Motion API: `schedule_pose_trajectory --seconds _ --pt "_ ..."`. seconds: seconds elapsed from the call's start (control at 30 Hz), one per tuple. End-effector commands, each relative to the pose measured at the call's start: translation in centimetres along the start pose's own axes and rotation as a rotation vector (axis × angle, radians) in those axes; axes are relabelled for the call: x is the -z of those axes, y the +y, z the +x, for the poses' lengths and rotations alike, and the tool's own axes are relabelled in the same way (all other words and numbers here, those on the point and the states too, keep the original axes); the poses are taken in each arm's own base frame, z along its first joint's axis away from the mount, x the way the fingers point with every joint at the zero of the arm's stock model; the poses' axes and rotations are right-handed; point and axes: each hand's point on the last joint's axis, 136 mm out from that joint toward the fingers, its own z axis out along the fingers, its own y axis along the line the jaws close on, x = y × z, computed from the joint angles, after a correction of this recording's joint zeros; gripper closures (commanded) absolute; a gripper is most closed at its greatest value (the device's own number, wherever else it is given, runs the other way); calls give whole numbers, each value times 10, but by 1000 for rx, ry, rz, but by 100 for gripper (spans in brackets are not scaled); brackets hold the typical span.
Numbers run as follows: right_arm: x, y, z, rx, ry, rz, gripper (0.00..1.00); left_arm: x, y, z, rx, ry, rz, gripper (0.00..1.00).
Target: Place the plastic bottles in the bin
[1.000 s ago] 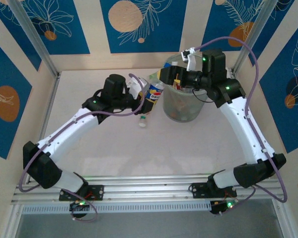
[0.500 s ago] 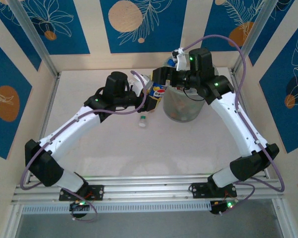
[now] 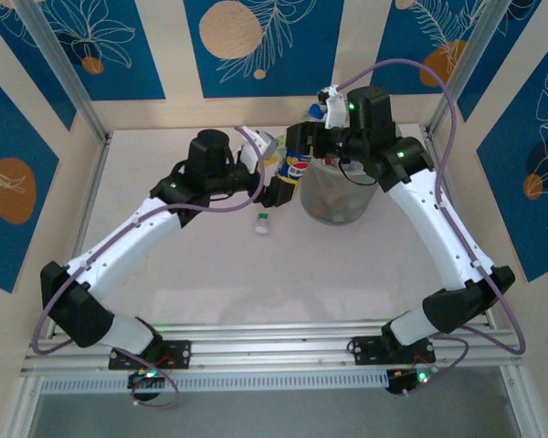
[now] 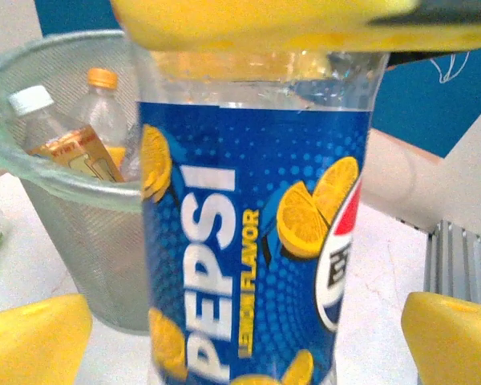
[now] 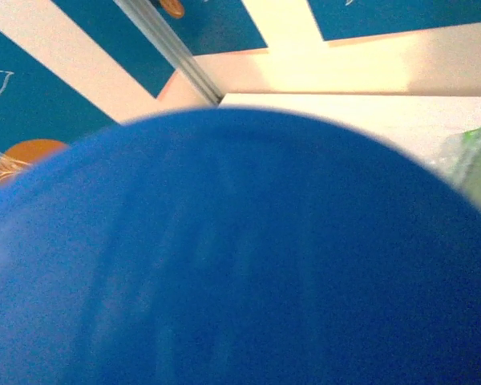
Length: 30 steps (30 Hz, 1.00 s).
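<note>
A: What changed?
B: The left claw [image 3: 276, 187] has sprung wide off the Pepsi bottle [image 4: 248, 241]. The right claw [image 3: 300, 146] now grips its top, at the bin [image 3: 347, 205] rim.
A: Room?
B: Open worktop [image 3: 210, 265] nearer the arms. A small bottle [image 3: 263, 222] lies beside the bin.

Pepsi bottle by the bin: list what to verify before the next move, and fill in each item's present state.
1. Left gripper clear of the Pepsi bottle: ok. Its yellow fingers stand apart from it on both sides.
2. Right gripper holding the bottle: ok. Its yellow pad lies across the bottle's top. How firm the grip is: cannot tell.
3. Bottle over the bin: not ok. It hangs outside the rim.
4. Room in the bin: ok. Space shows above the bottles inside.
5. Small bottle on the table out of the way: ok. It lies apart from both grippers.
</note>
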Motion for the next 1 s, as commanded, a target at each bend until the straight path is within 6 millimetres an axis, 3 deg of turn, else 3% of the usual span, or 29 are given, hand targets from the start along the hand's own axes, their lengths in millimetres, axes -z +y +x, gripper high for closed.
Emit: schedule_pose_trajectory --seconds 0.0,0.27,0.47,0.67,0.97 --pt "30 5 -27 83 -89 70 53 20 -11 -27 -43 -93 -24 0" --pt "85 -4 -78 232 -254 295 53 56 8 -31 -12 -161 -220 0" --pt "104 -41 -104 271 -276 529 53 77 28 -21 10 -157 -374 0" --pt "85 -96 -95 195 -169 643 53 85 46 -12 42 -117 -489 0" --pt "48 -163 -66 48 4 693 52 80 57 3 62 -56 -533 0"
